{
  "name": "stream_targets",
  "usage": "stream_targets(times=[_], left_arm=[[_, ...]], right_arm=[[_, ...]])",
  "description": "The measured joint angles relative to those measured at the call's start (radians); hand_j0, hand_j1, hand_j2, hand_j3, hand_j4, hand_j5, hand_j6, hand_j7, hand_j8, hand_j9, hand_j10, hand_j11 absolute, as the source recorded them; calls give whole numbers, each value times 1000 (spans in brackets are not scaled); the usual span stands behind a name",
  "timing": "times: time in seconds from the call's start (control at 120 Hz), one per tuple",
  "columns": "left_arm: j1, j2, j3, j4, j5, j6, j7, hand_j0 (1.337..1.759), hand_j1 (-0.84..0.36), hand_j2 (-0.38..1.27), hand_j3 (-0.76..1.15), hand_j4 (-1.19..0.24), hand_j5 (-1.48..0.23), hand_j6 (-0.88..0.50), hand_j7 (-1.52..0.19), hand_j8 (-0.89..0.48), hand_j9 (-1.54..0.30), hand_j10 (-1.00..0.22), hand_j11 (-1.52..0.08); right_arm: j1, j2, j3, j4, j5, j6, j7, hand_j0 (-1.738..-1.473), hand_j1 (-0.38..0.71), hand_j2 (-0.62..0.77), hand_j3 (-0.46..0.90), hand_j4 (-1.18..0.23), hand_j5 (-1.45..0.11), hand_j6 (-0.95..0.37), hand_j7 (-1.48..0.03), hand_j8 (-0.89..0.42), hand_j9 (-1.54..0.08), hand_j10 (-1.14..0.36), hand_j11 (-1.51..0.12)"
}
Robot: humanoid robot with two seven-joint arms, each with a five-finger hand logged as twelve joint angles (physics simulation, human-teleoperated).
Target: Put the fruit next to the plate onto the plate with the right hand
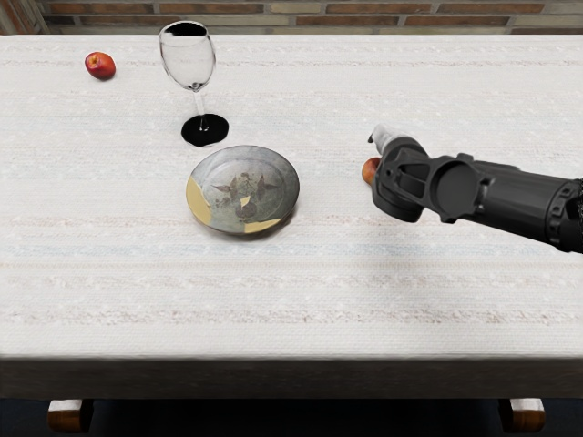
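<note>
- Right of the plate (288,185), near it but not touching, a small red-orange fruit (369,170) sits on the worktop (301,300). Only its left edge shows, because the rest is hidden behind the right hand (401,177).
- Coming in from the right edge, the right arm has its hand right up against the fruit. I cannot tell whether the fingers are apart or clamped on it, since the dark back of the hand covers that side.
- Judging by its look, the fruit is round, smooth-skinned, light and fairly firm. It should take a moderate squeeze without bruising, but it would roll if nudged sideways and could slip out of a shallow pinch.
- Best place to take hold, I judge, is around its widest part, with pressure on opposite sides. The grip should sit low enough that the fruit cannot pop upward.
- Farther off stand a wine glass (189,59) behind the plate and an apple (100,65) at the far left corner. The glass is fragile and top-heavy, yet it lies behind the straight path from fruit to plate.
- No fruit lies on the plate, so the lift and carry leftward are not yet done.
</note>
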Motion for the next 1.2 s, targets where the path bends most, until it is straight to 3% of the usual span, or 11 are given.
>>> stream_targets(times=[1.2], left_arm=[[-2,0,1,0,0,0,0,1658,349,0,0,0,0,0,0,0,0,0,0]], right_arm=[[-29,36,-27,-123,-6,10,0,-1658,45,-64,0,-331,-429,-332,-428,-332,-429,-331,-428]])
